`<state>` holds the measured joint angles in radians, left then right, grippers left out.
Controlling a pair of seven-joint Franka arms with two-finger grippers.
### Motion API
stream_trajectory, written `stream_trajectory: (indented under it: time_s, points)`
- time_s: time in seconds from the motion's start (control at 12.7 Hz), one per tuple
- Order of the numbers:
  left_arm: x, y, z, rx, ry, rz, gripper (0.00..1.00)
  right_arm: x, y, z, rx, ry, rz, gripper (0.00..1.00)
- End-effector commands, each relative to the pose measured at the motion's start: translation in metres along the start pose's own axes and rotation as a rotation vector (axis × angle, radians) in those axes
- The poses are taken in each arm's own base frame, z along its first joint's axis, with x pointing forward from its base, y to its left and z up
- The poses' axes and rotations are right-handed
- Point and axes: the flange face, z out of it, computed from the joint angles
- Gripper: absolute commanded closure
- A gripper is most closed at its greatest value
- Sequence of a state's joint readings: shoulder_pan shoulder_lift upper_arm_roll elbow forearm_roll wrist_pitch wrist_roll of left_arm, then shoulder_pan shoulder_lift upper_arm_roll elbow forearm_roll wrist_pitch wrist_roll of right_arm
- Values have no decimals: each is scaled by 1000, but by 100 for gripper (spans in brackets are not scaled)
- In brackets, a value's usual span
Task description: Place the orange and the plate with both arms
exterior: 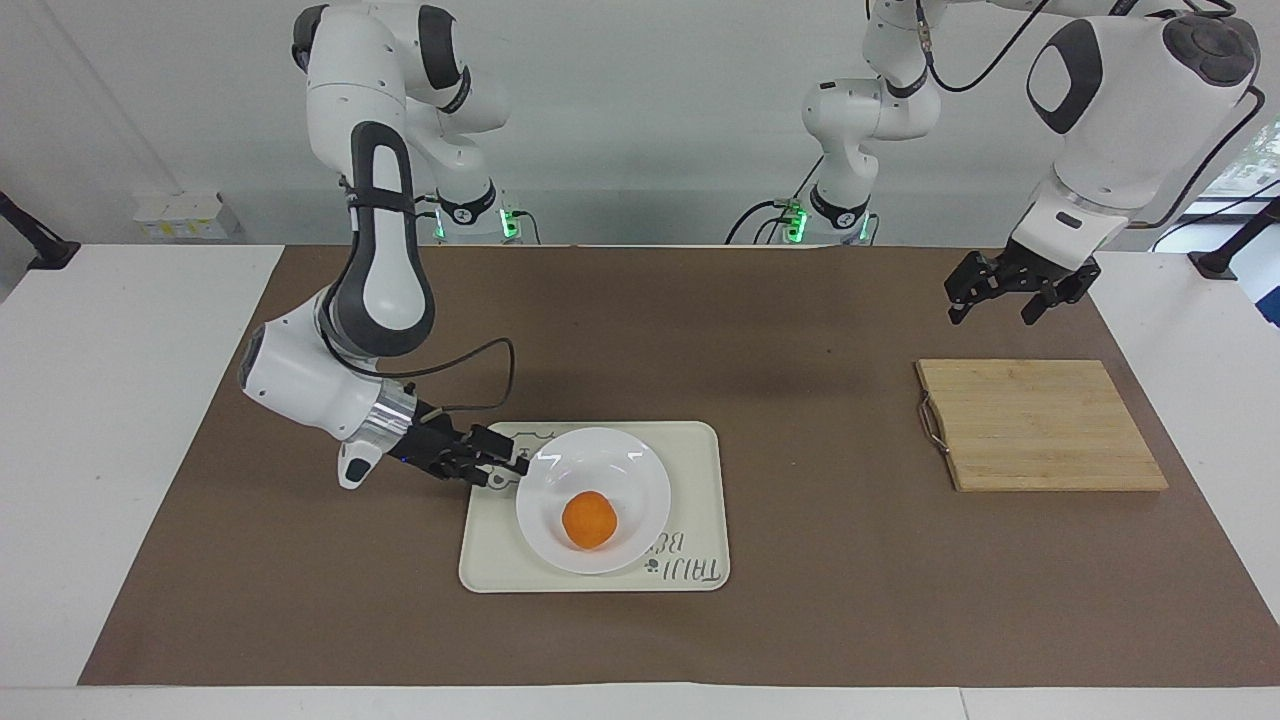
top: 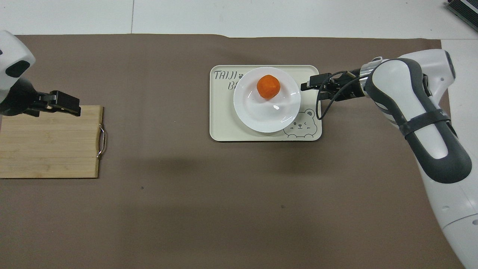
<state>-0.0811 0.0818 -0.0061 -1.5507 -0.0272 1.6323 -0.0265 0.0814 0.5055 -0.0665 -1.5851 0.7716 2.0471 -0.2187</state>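
The orange (exterior: 588, 520) (top: 268, 86) lies in the white plate (exterior: 625, 470) (top: 261, 114). The plate rests on the cream tray (exterior: 700, 480) (top: 220, 125) in the middle of the mat. My right gripper (exterior: 508, 466) (top: 307, 85) is open and empty, just off the plate's rim toward the right arm's end of the table, low over the tray's edge. My left gripper (exterior: 990, 316) (top: 76, 106) is open and empty, held up over the edge of the wooden cutting board (exterior: 1040, 425) (top: 48, 144) that is farther from the robots.
The cutting board has a metal handle (exterior: 930, 420) on the side facing the tray. A brown mat (exterior: 800, 330) covers the table between tray and board. White table strips lie at both ends.
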Motion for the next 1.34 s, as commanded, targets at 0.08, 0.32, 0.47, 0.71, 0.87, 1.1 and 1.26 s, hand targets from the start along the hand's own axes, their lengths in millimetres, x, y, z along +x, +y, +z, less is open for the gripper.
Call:
stream_trajectory:
  time_s: [0.08, 0.32, 0.47, 0.71, 0.87, 1.1, 1.26]
  points:
    - [-5, -2, -5, 13, -3, 5, 0, -14, -23, -60, -317, 33, -20, 0]
    - [-5, -2, -5, 13, -3, 5, 0, -31, -36, -109, -454, 20, -62, 0]
    - [-5, -2, -5, 13, -3, 5, 0, -41, -34, -138, -503, 7, -59, 0]
    - [-5, -2, -5, 13, -3, 5, 0, -64, -44, -189, -579, 10, -69, 0]
    - [-5, -2, -5, 13, -3, 5, 0, -81, -56, -221, -597, 33, -78, 0]
    - [-5, -2, -4, 13, -4, 5, 0, -114, -73, -255, -592, -23, -61, 0]
    - [-5, -2, -5, 13, -3, 5, 0, -125, -90, -282, -595, -16, -61, 0]
